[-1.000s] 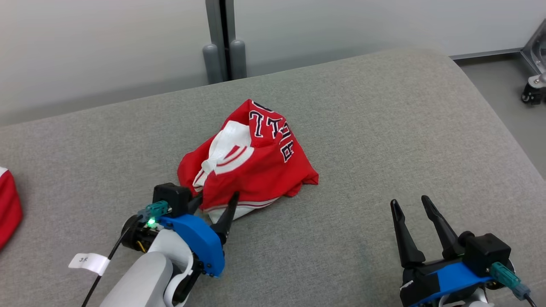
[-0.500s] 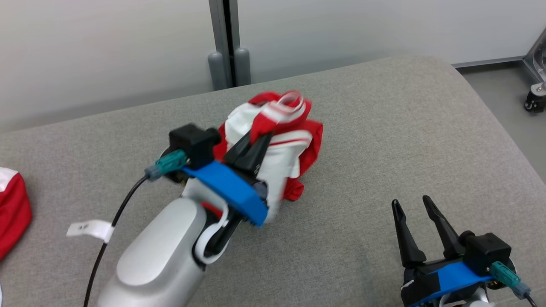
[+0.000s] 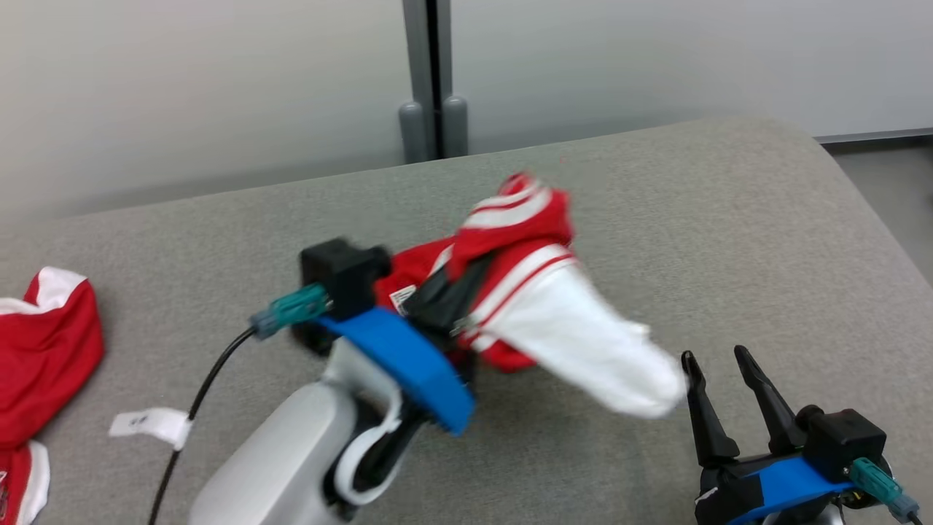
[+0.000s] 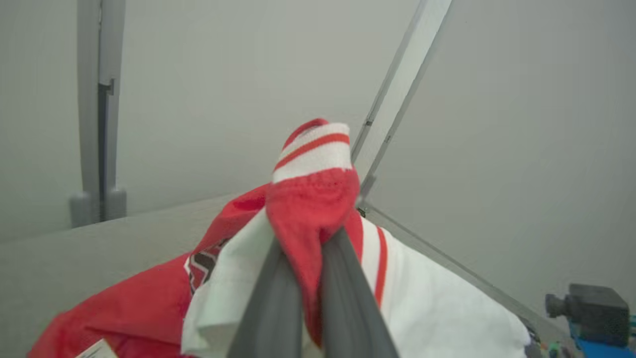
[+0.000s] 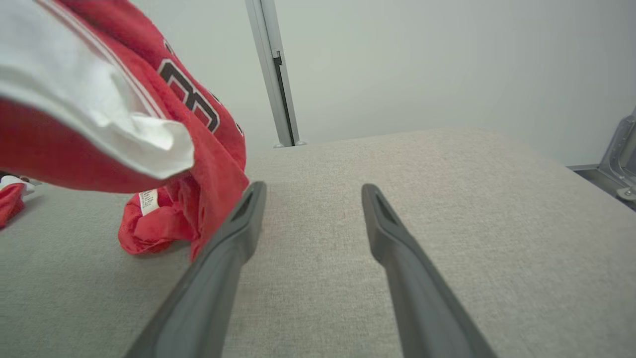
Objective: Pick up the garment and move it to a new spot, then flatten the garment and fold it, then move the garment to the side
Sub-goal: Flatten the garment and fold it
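Note:
The garment (image 3: pixel 539 292) is a red and white jersey with dark lettering, bunched and blurred as it hangs above the grey padded surface (image 3: pixel 692 204). My left gripper (image 3: pixel 470 273) is shut on a fold near its striped hem; in the left wrist view the fingers (image 4: pixel 343 298) pinch red cloth (image 4: pixel 313 194) at the gripper (image 4: pixel 308 238). A white flap trails toward my right gripper (image 3: pixel 714 357), which stands open and empty at the lower right. In the right wrist view the garment (image 5: pixel 198 124) hangs just left of the open gripper (image 5: pixel 313 189), its lower folds resting on the surface.
A second red and white cloth (image 3: pixel 44 350) lies at the surface's left edge. A grey post (image 3: pixel 434 109) stands behind against the pale wall. The surface rounds off at the right, with floor (image 3: pixel 896 189) beyond. A white tag (image 3: pixel 149 423) hangs on my left arm's cable.
My left gripper closed on the garment's near edge, then lifted it up and to the right, so it unrolled toward the right gripper. The head camera shifted. The right gripper stayed open.

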Available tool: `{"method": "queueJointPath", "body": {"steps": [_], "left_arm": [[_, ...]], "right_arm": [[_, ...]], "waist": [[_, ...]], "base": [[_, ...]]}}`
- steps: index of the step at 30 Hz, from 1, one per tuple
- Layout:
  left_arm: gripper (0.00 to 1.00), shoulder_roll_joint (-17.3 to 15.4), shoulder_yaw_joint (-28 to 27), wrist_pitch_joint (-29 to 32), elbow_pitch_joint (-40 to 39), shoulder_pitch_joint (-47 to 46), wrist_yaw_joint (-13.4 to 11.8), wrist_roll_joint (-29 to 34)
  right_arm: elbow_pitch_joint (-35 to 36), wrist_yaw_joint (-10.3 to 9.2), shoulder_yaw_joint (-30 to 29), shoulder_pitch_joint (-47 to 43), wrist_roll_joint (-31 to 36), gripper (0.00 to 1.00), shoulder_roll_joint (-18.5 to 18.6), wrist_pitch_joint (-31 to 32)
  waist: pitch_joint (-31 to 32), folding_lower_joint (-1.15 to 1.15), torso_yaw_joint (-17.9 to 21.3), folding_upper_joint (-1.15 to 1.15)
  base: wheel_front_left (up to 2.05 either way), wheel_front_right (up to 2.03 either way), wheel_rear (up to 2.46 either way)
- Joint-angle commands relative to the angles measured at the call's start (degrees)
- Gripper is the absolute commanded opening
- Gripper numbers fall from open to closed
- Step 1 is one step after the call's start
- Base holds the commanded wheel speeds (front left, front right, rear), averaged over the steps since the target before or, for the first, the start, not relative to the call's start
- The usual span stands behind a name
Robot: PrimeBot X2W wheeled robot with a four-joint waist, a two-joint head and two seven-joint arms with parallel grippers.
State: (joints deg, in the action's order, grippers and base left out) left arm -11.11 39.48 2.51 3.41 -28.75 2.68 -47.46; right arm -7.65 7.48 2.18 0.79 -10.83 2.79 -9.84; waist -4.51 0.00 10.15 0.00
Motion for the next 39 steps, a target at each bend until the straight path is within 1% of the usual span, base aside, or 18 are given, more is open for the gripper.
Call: {"method": "queueJointPath", "body": {"steps": [1, 3, 7, 9, 13, 18, 22, 23, 24, 27, 30, 34, 39], "left_arm": [[0.00, -1.6, -0.6, 0.3, 0.2, 1.6, -1.0, 0.3], [0.00, -4.8, -1.0, 2.1, 1.3, 4.9, -3.7, 0.6], [0.00, -10.4, -2.6, 5.0, 4.0, 10.2, -7.3, -0.2], [0.00, -12.3, -3.4, 5.0, 5.7, 11.7, -9.0, 0.3], [0.00, -14.0, -5.3, 3.0, 9.5, 12.1, -11.2, 1.0], [0.00, -14.9, -6.8, 0.2, 15.1, 8.9, -13.3, 3.3], [0.00, -15.1, -6.6, -1.8, 20.4, 6.4, -12.8, 5.0], [0.40, -14.8, -6.6, -2.2, 21.4, 5.9, -12.4, 5.1], [1.00, -14.6, -6.4, -2.5, 22.6, 5.5, -12.1, 5.2], [1.00, -13.8, -7.2, -4.7, 24.8, 4.9, -11.1, 4.3], [1.00, -12.4, -8.8, -8.6, 25.4, 6.1, -10.1, 2.8], [1.00, -10.1, -10.9, -14.3, 23.8, 8.9, -8.7, 0.6], [1.00, -8.7, -12.1, -16.8, 22.0, 13.2, -7.5, -0.1]], "right_arm": [[0.3, 0.03, 0.0, -0.2, -0.7, 1.00, 0.2, 0.1], [0.4, 0.03, 0.2, 0.2, -0.5, 1.00, 0.2, 0.1], [0.5, 0.03, 0.1, 1.0, -0.8, 1.00, 0.2, -0.1], [0.5, 0.03, 0.1, 1.3, -0.7, 1.00, 0.2, -0.1], [0.5, 0.03, 0.1, 1.7, -0.3, 1.00, 0.2, 0.0], [0.7, 0.03, 0.4, 2.5, -0.2, 1.00, 0.2, 0.2], [0.8, 0.03, 0.9, 3.1, -0.3, 1.00, 0.2, 0.3], [0.8, 0.02, 0.9, 3.1, -0.3, 1.00, 0.2, 0.3], [0.7, 0.03, 0.8, 3.1, -0.5, 1.00, 0.2, 0.3], [0.5, 0.03, 0.5, 2.8, -0.7, 1.00, 0.2, 0.2], [0.3, 0.03, 0.0, 2.3, -0.6, 1.00, 0.2, 0.0], [0.1, 0.03, -0.9, 1.5, -0.6, 1.00, 0.2, -0.1], [0.2, 0.03, -1.1, 1.2, -0.7, 1.00, 0.2, 0.0]], "waist": [[-0.5, 0.00, -1.2, 0.00], [-1.0, 0.00, -2.3, 0.00], [-2.0, 0.00, -4.0, 0.00], [-2.4, 0.00, -4.7, 0.00], [-3.1, 0.00, -5.6, 0.00], [-3.9, 0.00, -5.6, 0.00], [-4.4, 0.00, -4.7, 0.00], [-4.4, 0.00, -4.4, 0.00], [-4.4, 0.00, -4.2, 0.00], [-4.2, 0.00, -3.5, 0.00], [-3.7, 0.00, -3.2, 0.00], [-2.8, 0.00, -3.8, 0.00], [-1.5, 0.00, -5.3, 0.00]], "base": [[0.00, 0.00, 0.00], [0.00, 0.00, 0.00], [0.00, 0.00, 0.00], [0.00, 0.00, 0.00], [0.00, 0.00, 0.00], [0.00, 0.00, 0.00], [0.00, 0.00, 0.00], [0.00, 0.00, 0.00], [0.00, 0.00, 0.00], [0.00, 0.00, 0.00], [0.00, 0.00, 0.00], [0.00, 0.00, 0.00], [0.00, 0.00, 0.00]]}}
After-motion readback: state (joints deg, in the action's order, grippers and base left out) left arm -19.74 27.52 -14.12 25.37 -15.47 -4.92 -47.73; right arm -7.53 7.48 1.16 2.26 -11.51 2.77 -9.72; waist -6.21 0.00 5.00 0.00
